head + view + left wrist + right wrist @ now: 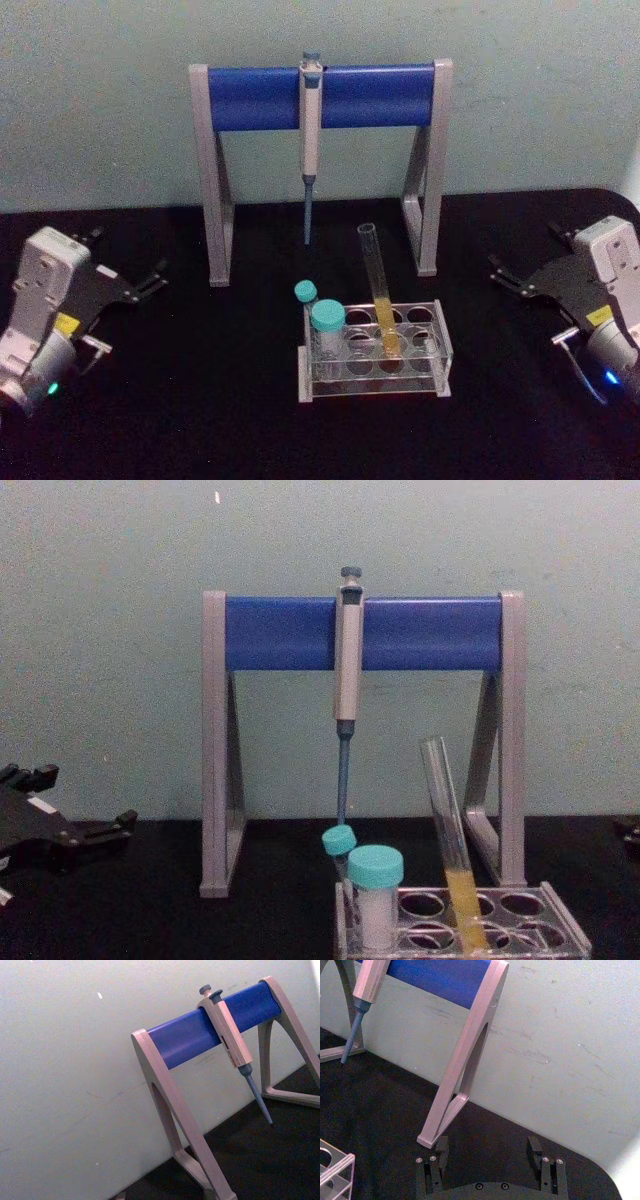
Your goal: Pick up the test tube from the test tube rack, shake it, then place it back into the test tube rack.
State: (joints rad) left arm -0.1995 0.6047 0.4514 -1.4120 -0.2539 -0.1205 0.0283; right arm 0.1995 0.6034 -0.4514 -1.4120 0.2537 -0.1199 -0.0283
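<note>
Item: test tube [378,288], long clear glass, uncapped, yellow liquid in its lower part; location: standing in a middle hole of the test tube rack [441,347], leaning a little, rim well above the top plate. Rack: clear plastic, on the black desk [200,410], in front of the pipette stand [250,98]; two teal-capped tubes [327,318] in its left holes. Pipette [311,120]: hung on the stand's blue bar. Left hand [130,252]: at the desk's left side, well apart from the rack, fingers spread, holding nothing. Right hand [525,255]: at the desk's right side, equally clear of the rack, fingers wide apart, empty. Status, as judged: no grasp made; pick-up, shake and return all appear outstanding, though a tube resting in its rack would look the same after a finished cycle
</note>
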